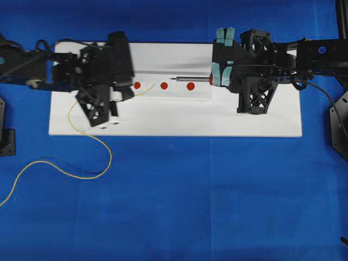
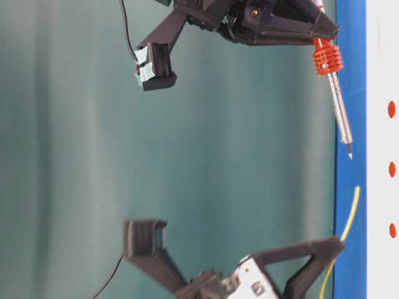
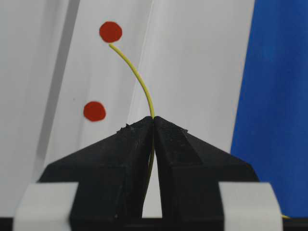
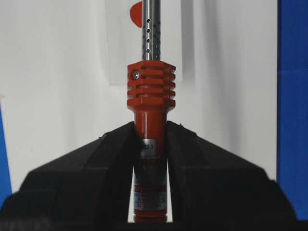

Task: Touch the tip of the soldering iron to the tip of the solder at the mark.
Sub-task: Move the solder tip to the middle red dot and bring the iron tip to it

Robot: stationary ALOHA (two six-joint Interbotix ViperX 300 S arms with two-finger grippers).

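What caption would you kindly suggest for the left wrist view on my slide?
Left gripper shut on the solder, its tip at a red dot on the white board.

Count, overhead view:
- White board (image 1: 174,122): one, on one blue cloth (image 1: 174,206).
- Red dots: three, in a row along the board's middle: (image 1: 137,85), (image 1: 164,86), (image 1: 190,86).
- Soldering iron (image 1: 190,79): one.
- Solder (image 1: 81,163), yellow wire: one strand, running off the board's near-left edge.
- Robot arms: two. Left gripper (image 3: 154,120) and right gripper (image 4: 150,130), one apiece.
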